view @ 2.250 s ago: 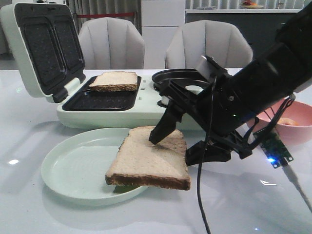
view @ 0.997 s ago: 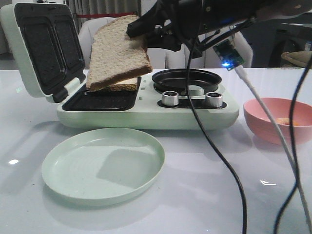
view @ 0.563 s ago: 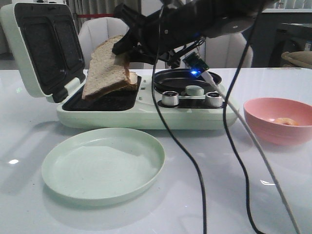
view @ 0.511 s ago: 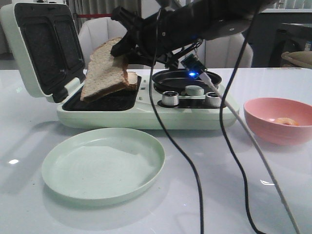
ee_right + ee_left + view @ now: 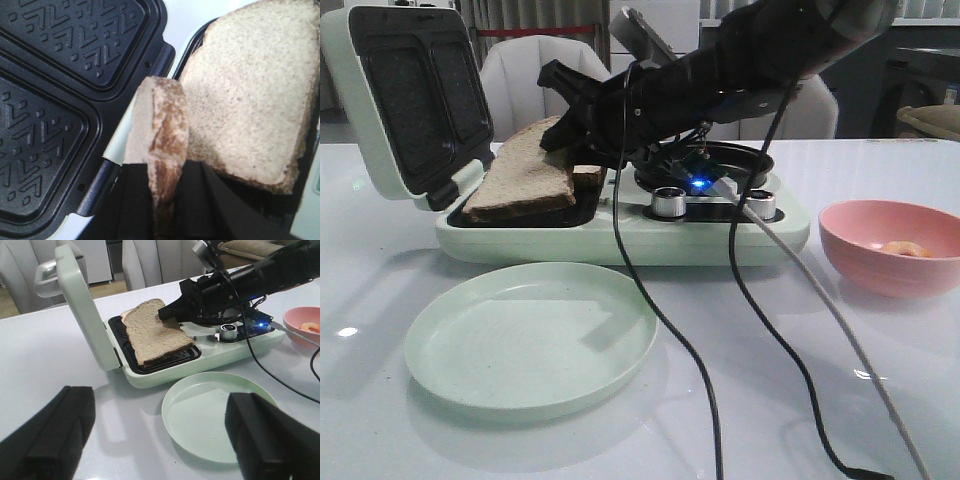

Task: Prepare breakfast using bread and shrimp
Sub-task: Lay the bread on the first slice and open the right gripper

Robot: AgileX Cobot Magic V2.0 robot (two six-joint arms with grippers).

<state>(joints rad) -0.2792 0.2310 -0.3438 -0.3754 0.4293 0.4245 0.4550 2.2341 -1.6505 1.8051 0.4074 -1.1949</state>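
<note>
My right gripper (image 5: 565,135) is shut on one bread slice (image 5: 518,183) by its crust and holds it low and tilted over the open sandwich maker's lower plate (image 5: 520,212). In the right wrist view this slice (image 5: 162,135) stands edge-on between my fingers (image 5: 137,200). The second slice (image 5: 250,100) lies flat in the maker beside and partly under it; only its corner (image 5: 587,176) shows from the front. The shrimp (image 5: 903,249) lie in a pink bowl (image 5: 885,270) at the right. My left gripper (image 5: 160,430) is open and empty above the table, near the plate.
A pale green plate (image 5: 530,335) sits in front of the sandwich maker, with nothing on it. The maker's lid (image 5: 405,100) stands open at the left. A small black pan (image 5: 740,160) and two knobs (image 5: 668,203) are on its right half. Cables (image 5: 660,330) hang from my right arm.
My right gripper lifted the slice off the green plate, carried it left over the sandwich maker and lowered it onto the lower plate, over the other slice.
</note>
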